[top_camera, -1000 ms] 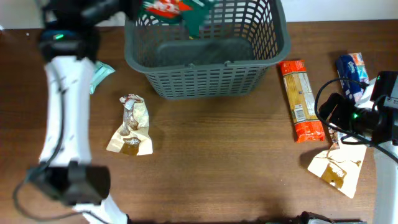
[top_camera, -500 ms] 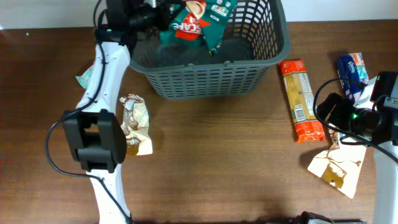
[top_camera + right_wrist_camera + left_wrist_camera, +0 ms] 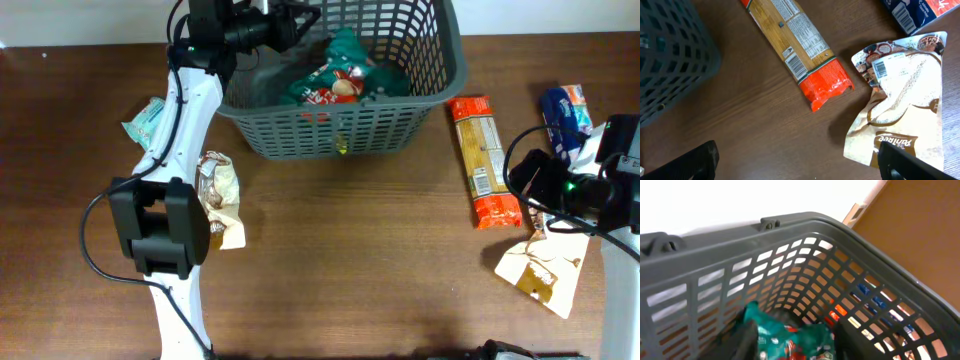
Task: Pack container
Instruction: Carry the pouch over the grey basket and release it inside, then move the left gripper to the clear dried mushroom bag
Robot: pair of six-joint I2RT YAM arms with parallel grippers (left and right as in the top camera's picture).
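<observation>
Container (image 3: 330,130) upright, long axis left-right; green packet (image 3: 340,75) apparently lying inside.

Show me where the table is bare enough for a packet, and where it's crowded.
Widest bare patch: the table in front of the container, between the crumpled cream packet and the orange packet. Also bare: the left side beyond the left arm, nearer than the teal packet. Crowded: the right edge, where the orange packet, blue packet and cream pouch lie close together.

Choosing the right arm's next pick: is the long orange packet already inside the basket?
No, the long orange packet lies flat on the table, outside the basket and to its right.
</observation>
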